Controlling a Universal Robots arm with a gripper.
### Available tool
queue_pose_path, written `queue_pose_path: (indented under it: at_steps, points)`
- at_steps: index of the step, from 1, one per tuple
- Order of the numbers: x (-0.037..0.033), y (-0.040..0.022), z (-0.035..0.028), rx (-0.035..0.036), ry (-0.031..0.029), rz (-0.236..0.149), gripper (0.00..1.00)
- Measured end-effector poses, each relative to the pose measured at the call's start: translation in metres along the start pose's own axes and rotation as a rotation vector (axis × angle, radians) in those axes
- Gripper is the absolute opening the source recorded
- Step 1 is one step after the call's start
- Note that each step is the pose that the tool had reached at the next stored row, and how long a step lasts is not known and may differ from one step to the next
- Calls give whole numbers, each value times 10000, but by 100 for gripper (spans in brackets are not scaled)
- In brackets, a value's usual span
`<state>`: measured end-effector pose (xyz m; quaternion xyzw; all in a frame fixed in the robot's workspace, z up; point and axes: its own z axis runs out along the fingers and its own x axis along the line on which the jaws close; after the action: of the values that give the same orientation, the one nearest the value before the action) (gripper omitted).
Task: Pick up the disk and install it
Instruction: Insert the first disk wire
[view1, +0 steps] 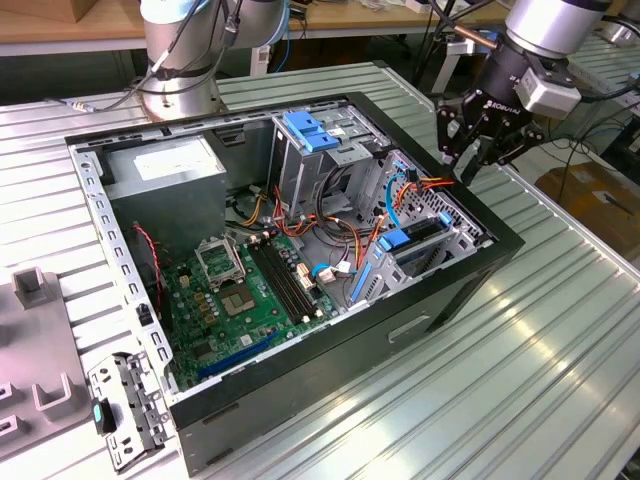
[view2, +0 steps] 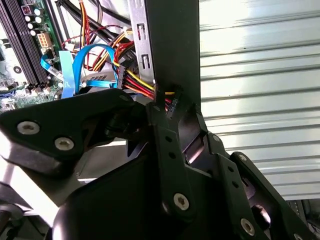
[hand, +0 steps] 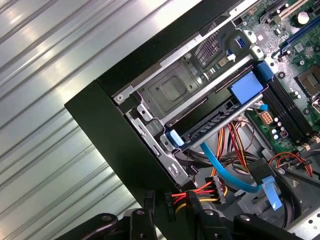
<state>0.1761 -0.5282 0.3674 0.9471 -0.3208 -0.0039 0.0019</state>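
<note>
Silver-grey arm (view1: 545, 22), black gripper (view1: 472, 160), linkages fastened with silver screws (view2: 64, 143).

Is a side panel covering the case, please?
No, the case lies open in the exterior view, with its motherboard and cables bare.

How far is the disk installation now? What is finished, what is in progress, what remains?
Looks done: the disk already sits in the bay at a corner of the case, blue rails showing. In hand: nothing; the gripper hangs over the case rim beside that bay and carries no disk. Left: whether the disk is pushed fully home I cannot tell, and the power connector near it looks unplugged.
</note>
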Motion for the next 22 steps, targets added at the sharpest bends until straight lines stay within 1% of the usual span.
queue_pose_path:
  at_steps: [1,2,4,5,6,7,12,14,16,18,22]
  points:
    - [0,0,0,1,0,0,31]
    - [0,0,0,2,0,-2,31]
    - [-1,0,-50,16,-12,-24,19]
    - [-2,-1,-101,16,-11,-26,16]
    - [-3,-1,-126,16,-12,-27,16]
    - [-3,-1,-131,16,-11,-27,16]
    - [-5,1,-131,15,-11,-20,16]
    - [-16,9,-132,14,-10,0,16]
    - [-18,11,-131,16,-12,235,16]
    - [-20,13,-129,20,-14,568,16]
    - [-80,59,-128,20,-14,685,16]
